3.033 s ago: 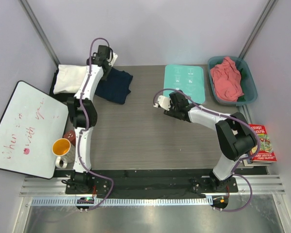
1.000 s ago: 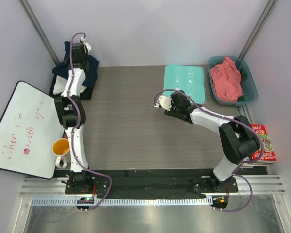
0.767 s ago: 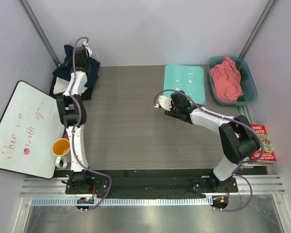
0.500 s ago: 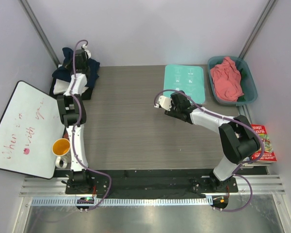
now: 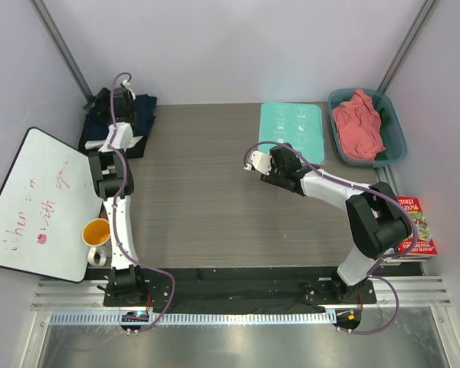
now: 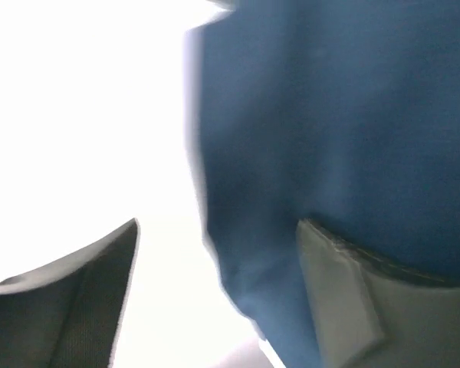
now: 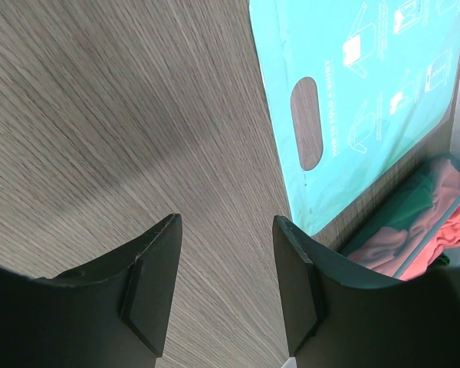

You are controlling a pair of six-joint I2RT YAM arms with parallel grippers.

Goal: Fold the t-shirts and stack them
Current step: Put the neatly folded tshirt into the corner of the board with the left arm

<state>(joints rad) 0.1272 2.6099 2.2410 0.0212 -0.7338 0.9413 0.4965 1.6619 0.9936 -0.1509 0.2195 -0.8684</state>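
The navy t-shirt (image 5: 142, 113) lies on a pile of folded shirts at the table's far left corner. My left gripper (image 5: 107, 100) hovers over that pile. In the left wrist view the blue cloth (image 6: 330, 130) fills the right side, and my left gripper (image 6: 218, 230) is open, with the cloth's edge hanging loose in the gap, against bright white glare. My right gripper (image 5: 254, 162) hangs open and empty over bare wood (image 7: 226, 222) near the table's middle. A salmon pink t-shirt (image 5: 358, 126) lies crumpled in the teal tub (image 5: 396, 146).
A mint-green board (image 5: 291, 130) with a handle slot lies flat at the back, beside the tub. A whiteboard (image 5: 38, 203) and a yellow cup (image 5: 96, 231) sit off the table's left edge. Books (image 5: 414, 226) lie at the right.
My left gripper has gone from shut to open and let go of the navy t-shirt, which has dropped flatter onto the pile. The left wrist shifted far left. The right arm is unmoved.
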